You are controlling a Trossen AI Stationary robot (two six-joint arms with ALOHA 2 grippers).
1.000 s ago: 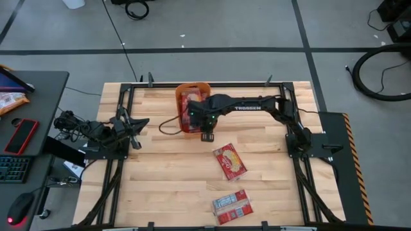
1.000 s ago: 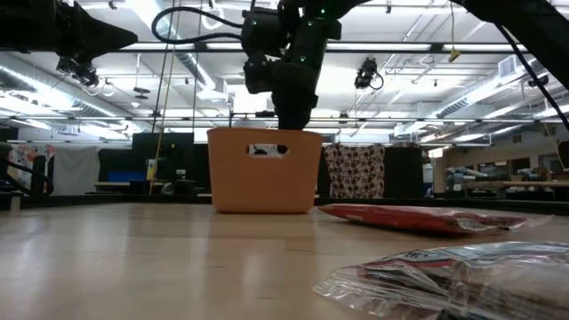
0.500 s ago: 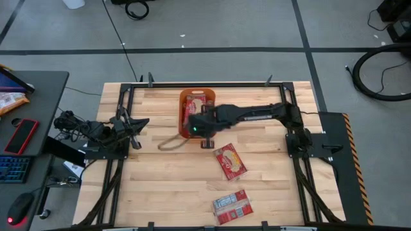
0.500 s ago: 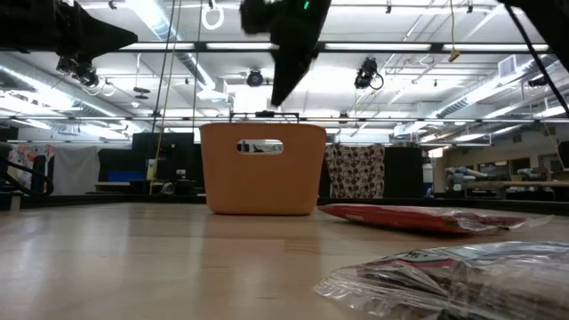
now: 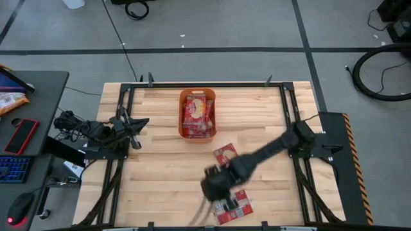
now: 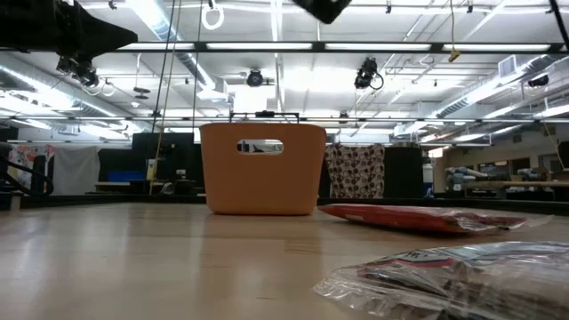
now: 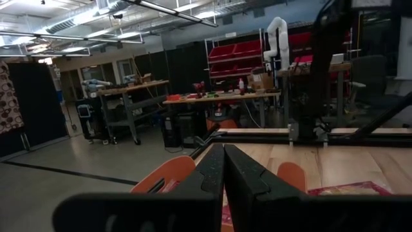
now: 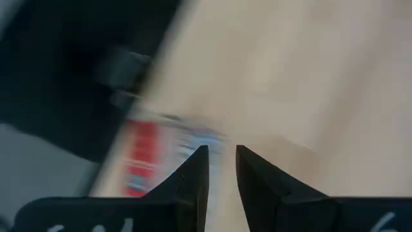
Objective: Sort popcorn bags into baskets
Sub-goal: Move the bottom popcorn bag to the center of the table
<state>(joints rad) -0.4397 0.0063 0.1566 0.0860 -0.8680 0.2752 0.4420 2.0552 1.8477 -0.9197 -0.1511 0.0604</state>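
The orange basket (image 5: 196,113) stands at the table's far middle with several red popcorn bags (image 5: 198,115) lying in it; it also shows in the low view (image 6: 262,169). One bag (image 5: 223,153) lies flat on the table near the middle, partly under my right arm. Another bag (image 5: 236,206) lies flat at the near edge and also shows in the low view (image 6: 462,276). My right gripper (image 5: 215,187), blurred, hovers beside that near bag, its fingers narrowly open and empty (image 8: 222,158). My left gripper (image 7: 224,158) is shut and empty at the table's left side (image 5: 136,127).
The black frame rails (image 5: 192,85) run around the table. A side desk (image 5: 32,122) with a red phone and a keyboard stands to the left. Bare wood (image 5: 160,173) lies left of the loose bags.
My right gripper has risen out of the orange basket and swung fast toward the table's near edge, ending beside the near bag. The basket has shifted slightly on the table. The two loose bags have stayed where they were.
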